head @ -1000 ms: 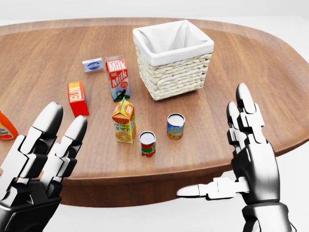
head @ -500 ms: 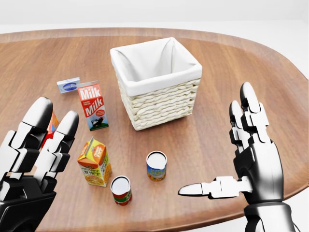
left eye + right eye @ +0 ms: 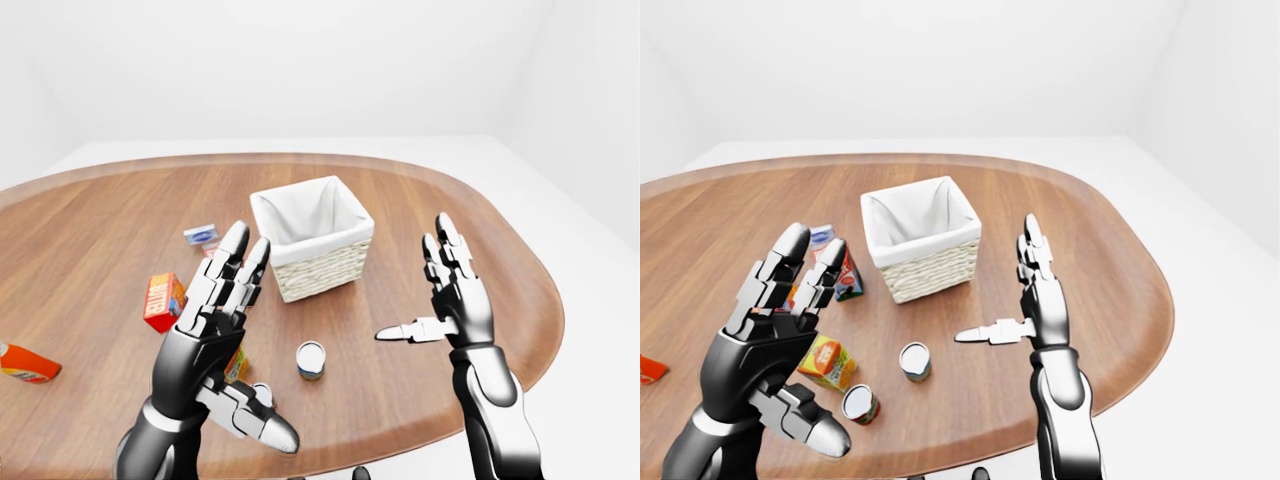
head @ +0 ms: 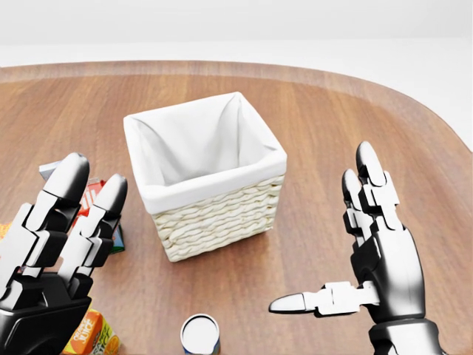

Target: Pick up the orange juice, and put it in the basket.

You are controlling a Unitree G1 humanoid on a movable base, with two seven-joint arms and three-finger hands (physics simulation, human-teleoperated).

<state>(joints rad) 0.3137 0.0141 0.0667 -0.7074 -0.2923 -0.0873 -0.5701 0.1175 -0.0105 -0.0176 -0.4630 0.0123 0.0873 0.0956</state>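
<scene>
The orange juice carton (image 3: 827,362) stands on the wooden table, below and left of the basket in the right-eye view. In the head view only its top (image 4: 92,334) shows at the bottom left, beside my left hand. The wicker basket (image 4: 214,194) with a white liner sits at the middle of the head view and holds nothing. My left hand (image 4: 85,200) is raised above the carton with fingers spread, open and holding nothing. At the right my right hand (image 4: 332,244) is open too, thumb pointing left, apart from the basket.
A milk carton (image 3: 845,275) stands left of the basket. Two cans (image 3: 915,360) (image 3: 858,403) stand near the juice. A red box (image 3: 163,300), a small blue-and-white box (image 3: 201,234) and an orange bottle (image 3: 25,362) lie further left. The table's rounded edge (image 3: 540,330) runs on the right.
The camera has moved closer to the table: basket and cartons slid down and left in the head view and look larger. Both hands stay raised and open.
</scene>
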